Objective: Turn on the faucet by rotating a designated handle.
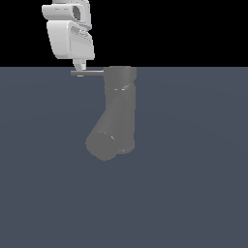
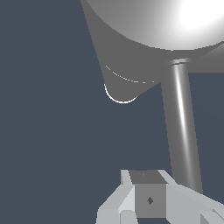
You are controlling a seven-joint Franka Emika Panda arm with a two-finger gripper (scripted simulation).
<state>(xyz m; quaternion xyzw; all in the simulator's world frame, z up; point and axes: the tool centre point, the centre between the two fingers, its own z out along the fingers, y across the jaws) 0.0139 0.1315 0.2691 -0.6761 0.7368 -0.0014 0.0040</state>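
The faucet [image 1: 120, 106] is a dark-grey upright cylinder with a thick slanted spout [image 1: 104, 138] ending in a round face. From its top, the thin grey handle [image 1: 88, 73] sticks out horizontally toward the exterior view's left. My white gripper [image 1: 80, 67] hangs just above the handle's outer end, fingertips touching or nearly touching the rod. In the wrist view the handle [image 2: 181, 127] runs as a shiny rod from the faucet top [image 2: 166, 26] past my gripper [image 2: 148, 194]. The fingers look pressed together, beside the rod and holding nothing.
A flat blue-grey floor [image 1: 193, 184] surrounds the faucet on all sides. No other objects show in either view.
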